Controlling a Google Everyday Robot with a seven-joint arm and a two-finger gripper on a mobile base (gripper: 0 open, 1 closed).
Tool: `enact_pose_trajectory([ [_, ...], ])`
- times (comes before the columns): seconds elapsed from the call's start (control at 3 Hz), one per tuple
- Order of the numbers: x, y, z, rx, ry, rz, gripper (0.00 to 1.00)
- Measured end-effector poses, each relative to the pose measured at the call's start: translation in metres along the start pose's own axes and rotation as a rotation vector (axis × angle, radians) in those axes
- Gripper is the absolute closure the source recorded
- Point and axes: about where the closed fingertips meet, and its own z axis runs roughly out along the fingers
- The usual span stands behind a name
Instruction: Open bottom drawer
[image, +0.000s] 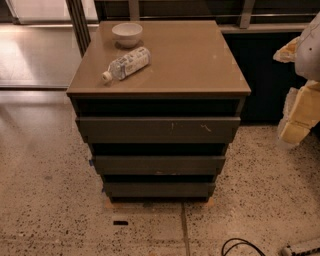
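bottom drawer (159, 190): lowest of three fronts, plain dark grey-brown, directly under the middle drawer, just above the floor.
middle drawer (159, 165): blue bit at its left edge.
top drawer (158, 130): widest front, white scratches.
cabinet top (200, 60): bears a white bowl (127, 34) and, near it, a plastic bottle (126, 64) lying on its side.
gripper (299, 117): at the right edge of the view, beside the cabinet, well apart from the bottom drawer; it is fully open.
floor (50, 190): speckled; a black cable (240, 245) lies at the lower right.

Cream-yellow blocky end effector (299, 119) at right edge, grey-white shell (312, 52) above
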Motion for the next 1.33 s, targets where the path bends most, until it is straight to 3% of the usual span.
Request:
enact_pose_trajectory([
  [0.67, 0.004, 0.009, 0.017, -0.002, 0.021, -0.006, 0.00],
  [1.33, 0.021, 0.077, 0.108, -0.080, 0.036, -0.003, 0.00],
])
